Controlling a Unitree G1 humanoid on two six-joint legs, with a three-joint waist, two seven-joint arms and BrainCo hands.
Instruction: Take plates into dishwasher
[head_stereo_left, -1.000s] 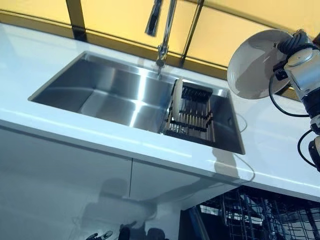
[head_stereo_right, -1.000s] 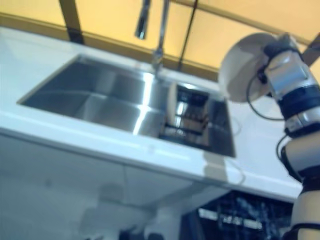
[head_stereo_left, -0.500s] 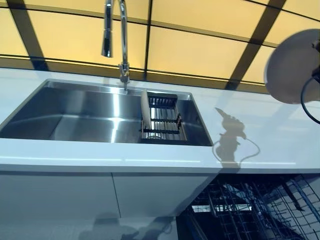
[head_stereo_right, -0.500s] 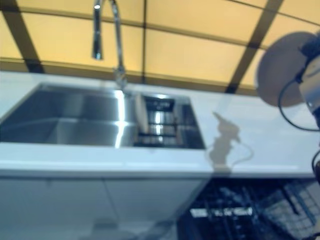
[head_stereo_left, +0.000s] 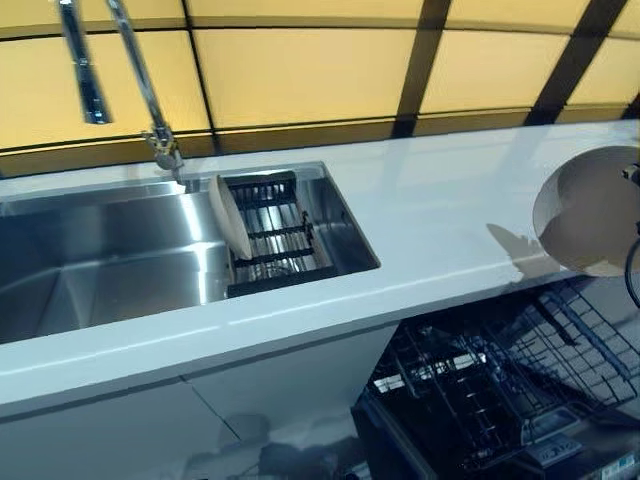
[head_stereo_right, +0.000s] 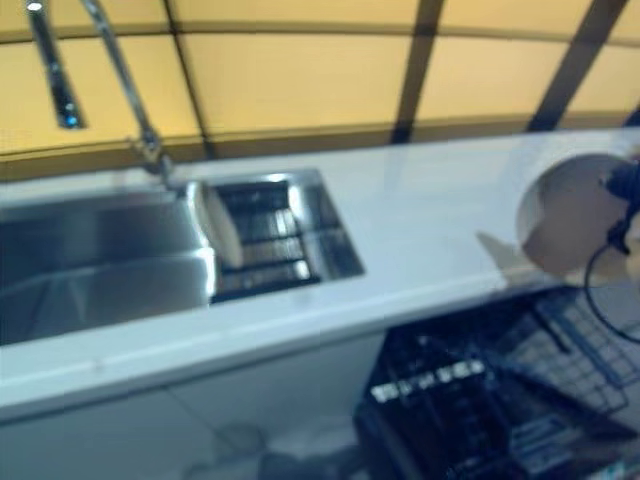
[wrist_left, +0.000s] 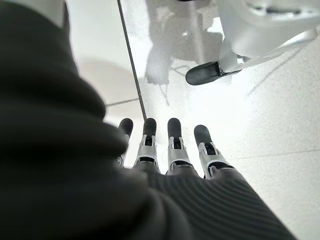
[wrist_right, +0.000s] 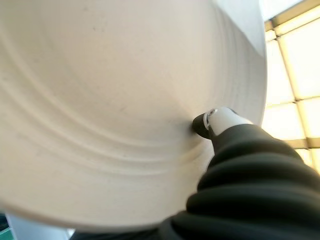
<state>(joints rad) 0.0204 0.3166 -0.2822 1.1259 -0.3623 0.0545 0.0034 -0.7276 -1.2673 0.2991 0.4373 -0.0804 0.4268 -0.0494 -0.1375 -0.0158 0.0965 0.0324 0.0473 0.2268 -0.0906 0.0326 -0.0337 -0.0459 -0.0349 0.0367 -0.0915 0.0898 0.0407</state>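
Observation:
My right hand (wrist_right: 220, 121) is shut on a white plate (head_stereo_left: 590, 210), with the thumb pressed on the plate's face; the plate fills the right wrist view (wrist_right: 110, 100). It hangs on edge at the far right, over the counter's front edge and above the open dishwasher's dark wire rack (head_stereo_left: 480, 385). A second white plate (head_stereo_left: 228, 215) stands on edge in a black dish rack (head_stereo_left: 275, 235) at the right end of the sink. My left hand (wrist_left: 172, 150) shows only in its wrist view, fingers straight, holding nothing, over the floor.
A steel sink (head_stereo_left: 90, 270) is set in the white counter (head_stereo_left: 430, 205), with a tall tap (head_stereo_left: 150, 100) behind it. Yellow wall panels with dark strips run along the back. White cabinet fronts (head_stereo_left: 200, 410) lie left of the dishwasher.
The camera has swung to the right and down, so the sink sits further left. The held plate has come down from in front of the wall to the counter's front edge over the dishwasher rack.

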